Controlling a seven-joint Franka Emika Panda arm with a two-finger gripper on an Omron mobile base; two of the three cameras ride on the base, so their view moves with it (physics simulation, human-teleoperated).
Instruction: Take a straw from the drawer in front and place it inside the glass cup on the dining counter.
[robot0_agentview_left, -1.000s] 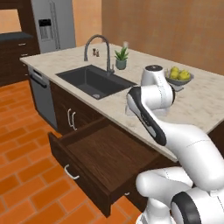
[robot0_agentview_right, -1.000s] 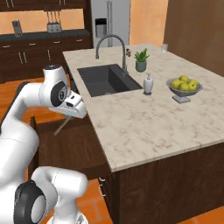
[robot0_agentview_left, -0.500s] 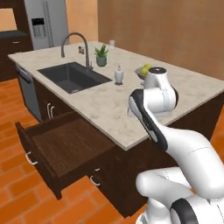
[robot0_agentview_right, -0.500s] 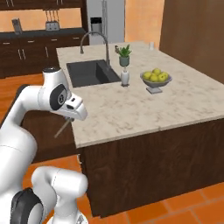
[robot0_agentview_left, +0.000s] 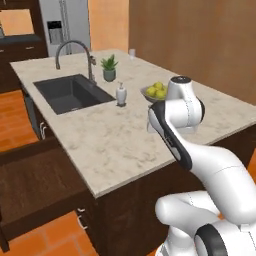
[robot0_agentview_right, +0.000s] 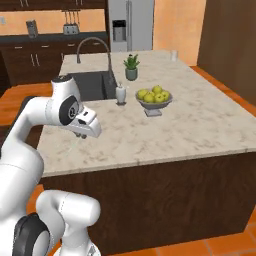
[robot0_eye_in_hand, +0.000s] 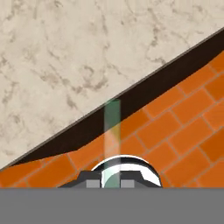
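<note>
In the hand view the straw (robot0_eye_in_hand: 111, 131) is a thin pale stick rising straight up from between my gripper's (robot0_eye_in_hand: 109, 183) dark fingertips, which are shut on it. It hangs over the edge of the dining counter (robot0_eye_in_hand: 65, 52), with brick floor below. From the right base view my gripper (robot0_agentview_right: 86, 131) points down over the counter's near left edge (robot0_agentview_right: 90, 165). The glass cup (robot0_agentview_right: 174, 54) stands at the far end of the counter, also seen from the left side (robot0_agentview_left: 132, 52). The drawer (robot0_agentview_left: 35, 185) stands pulled open at the lower left.
On the counter stand a fruit bowl with green apples (robot0_agentview_right: 154, 97), a white soap dispenser (robot0_agentview_right: 120, 93) and a potted plant (robot0_agentview_right: 131, 67). The black sink (robot0_agentview_left: 70, 92) with its tall faucet (robot0_agentview_left: 75, 50) lies to the left. A fridge (robot0_agentview_right: 130, 25) is behind.
The base has driven to the right along the counter, so the whole scene has shifted left in both base views. The gripper still holds the straw.
</note>
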